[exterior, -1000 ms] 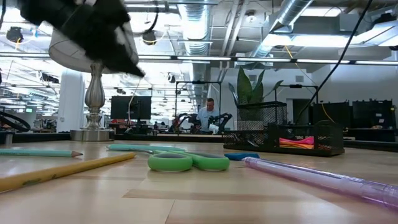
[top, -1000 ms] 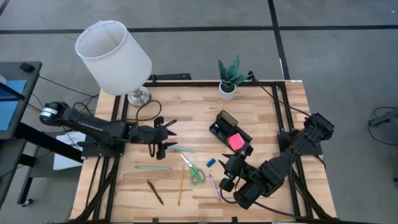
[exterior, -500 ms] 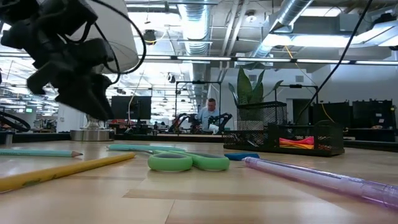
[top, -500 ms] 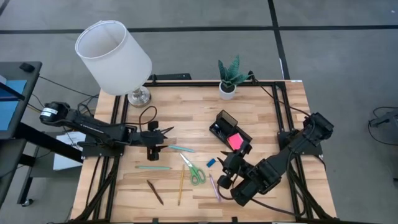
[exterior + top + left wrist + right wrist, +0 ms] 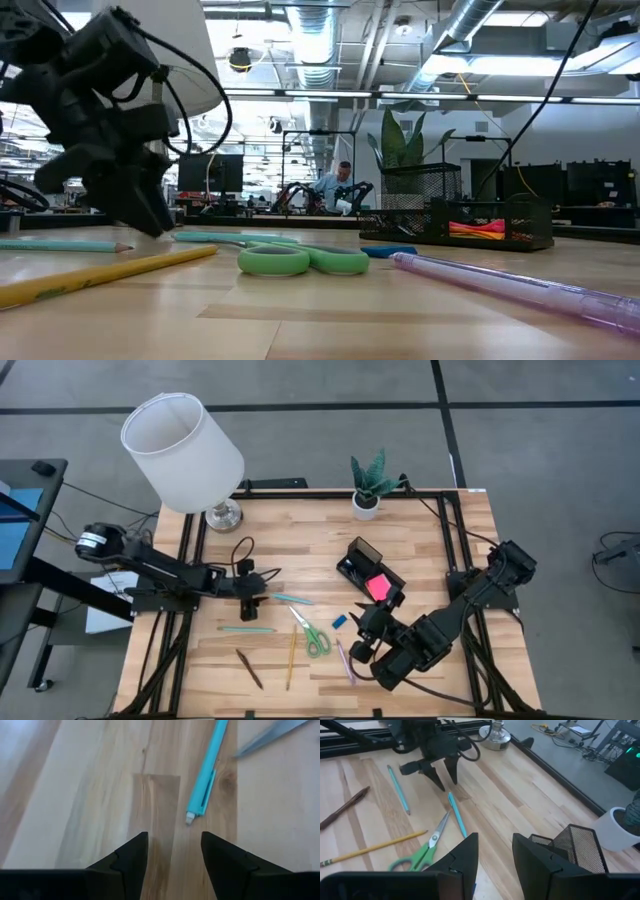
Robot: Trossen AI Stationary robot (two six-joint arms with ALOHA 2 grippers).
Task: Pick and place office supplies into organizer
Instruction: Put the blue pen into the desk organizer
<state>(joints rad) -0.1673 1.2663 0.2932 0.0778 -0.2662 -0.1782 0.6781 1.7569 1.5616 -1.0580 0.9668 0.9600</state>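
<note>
place: robotics lab | cues: ceiling ducts [image 5: 470, 35], other robot arms [image 5: 355, 192] (far back)

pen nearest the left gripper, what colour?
Teal pen; clearest in the left wrist view.

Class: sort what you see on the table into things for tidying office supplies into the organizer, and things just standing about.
For the job:
organizer
pink sticky-note pad
green scissors
teal pen
teal pencil
yellow pencil
brown pen
purple pen
blue eraser

Just standing about:
lamp
potted plant
</note>
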